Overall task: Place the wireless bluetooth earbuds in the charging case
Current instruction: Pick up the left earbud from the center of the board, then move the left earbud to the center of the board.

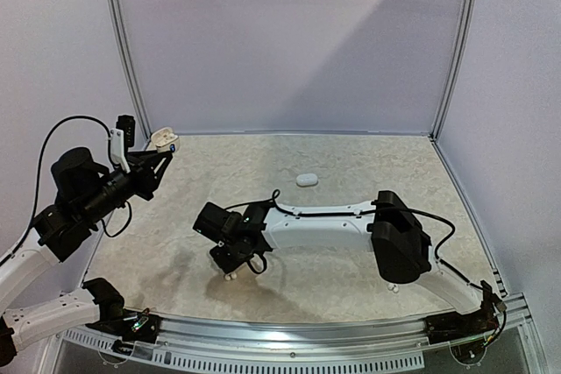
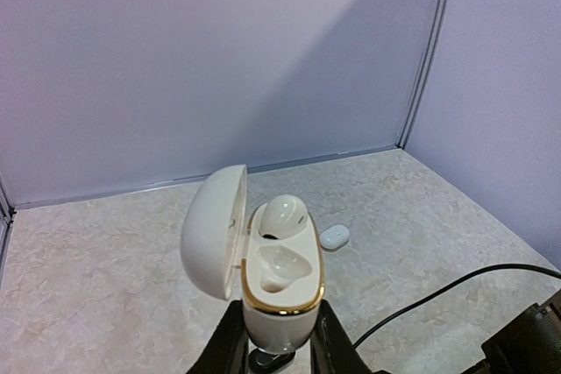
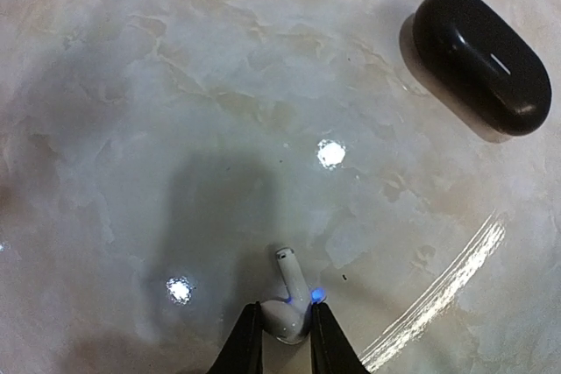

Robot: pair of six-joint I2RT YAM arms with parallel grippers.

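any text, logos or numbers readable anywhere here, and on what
None readable. The open white gold-rimmed charging case has a small blue-lit display on its side, too small to read, the glossy black oval case shows only a glare streak, and the white stemmed earbud only a blue light.

Bench: cream-beige marbling, glossy. Open case: white, gold rim. Seated bud: white. Stemmed bud: white, blue glow at its side. Closed case: gloss black. Walls: pale lilac. Arms: white shells, black joints.

Glossy white case — shiny marbled table
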